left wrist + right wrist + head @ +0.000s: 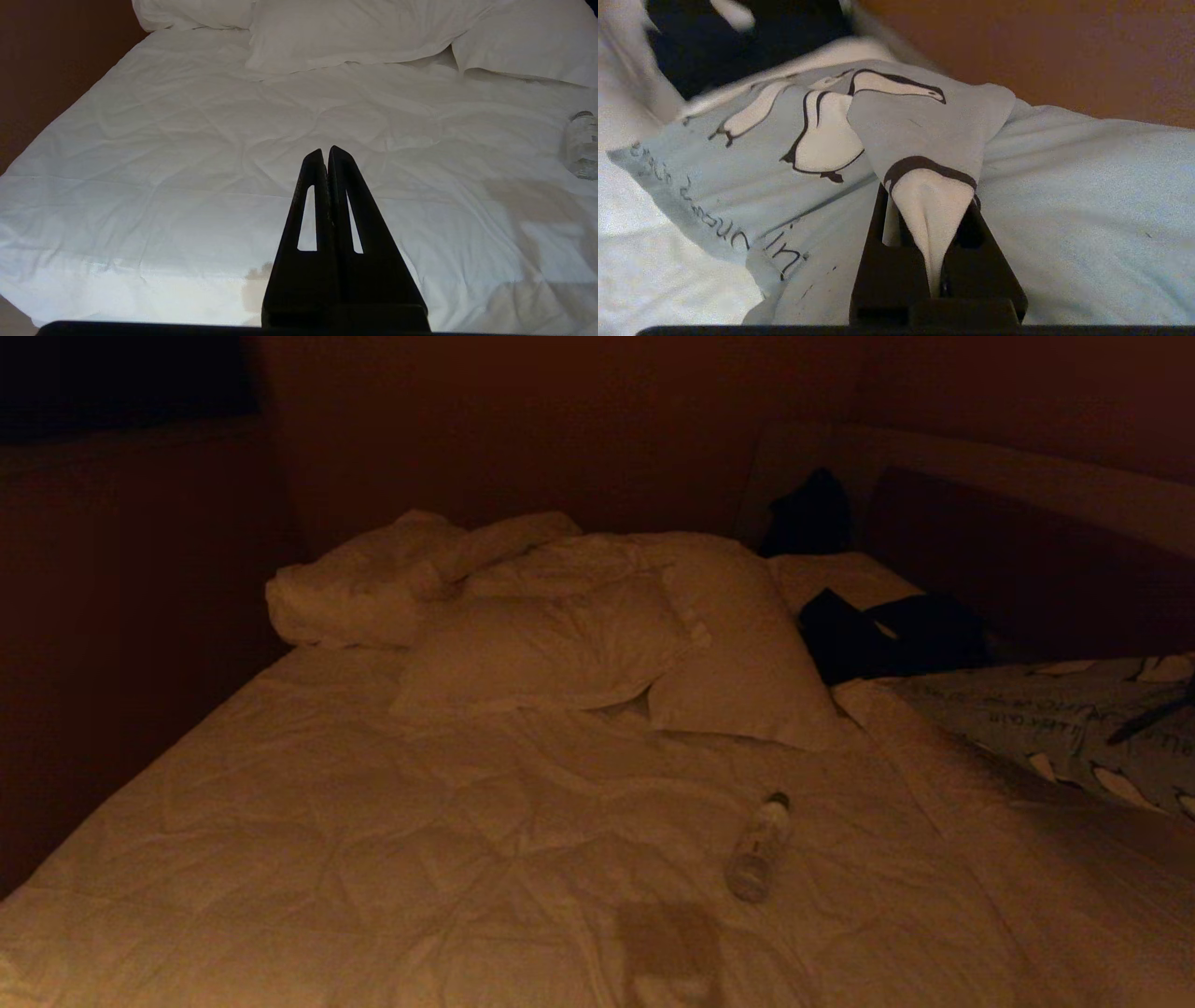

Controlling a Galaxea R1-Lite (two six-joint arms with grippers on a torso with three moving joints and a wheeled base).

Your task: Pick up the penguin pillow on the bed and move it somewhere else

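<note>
Closest to my head camera, a clear plastic bottle lies on its side on the bed, on the rumpled white duvet. Going left to right across the far end: a bunched roll of white bedding, two plain white pillows, then dark clothing. At the far right edge sits the penguin pillow, pale grey-blue, just beside the dark clothing. My left gripper hovers above bare duvet, fingers pressed together on nothing. Only my right wrist camera shows my right gripper: its fingers pinch a fold of the penguin pillow's cover, drawing the fabric into a peak.
</note>
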